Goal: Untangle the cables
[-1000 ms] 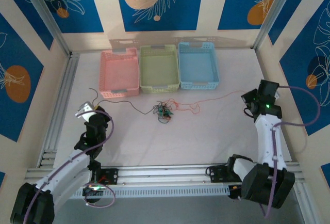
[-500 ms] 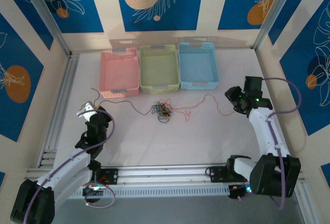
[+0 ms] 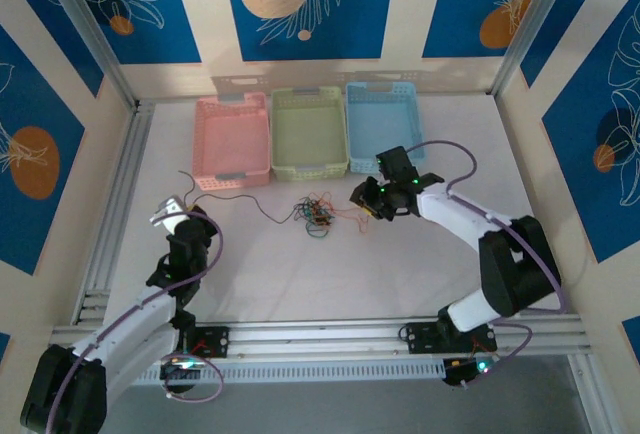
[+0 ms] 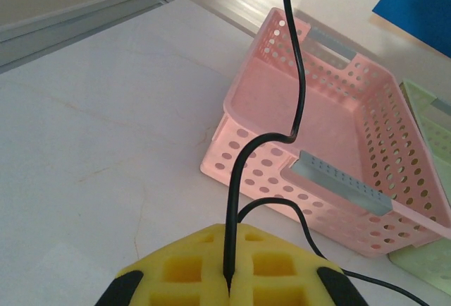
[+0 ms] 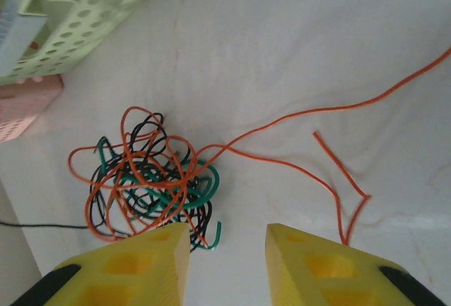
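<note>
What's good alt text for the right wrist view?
A tangled clump of orange, black and green cables lies on a white table, just ahead of the open right gripper, whose yellow fingers hold nothing. One orange strand trails off to the right; a green basket sits at the upper left.

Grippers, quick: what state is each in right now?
Left gripper: shut on black cable.
Right gripper: open, holding nothing.

No readable text (baskets unmarked)
</note>
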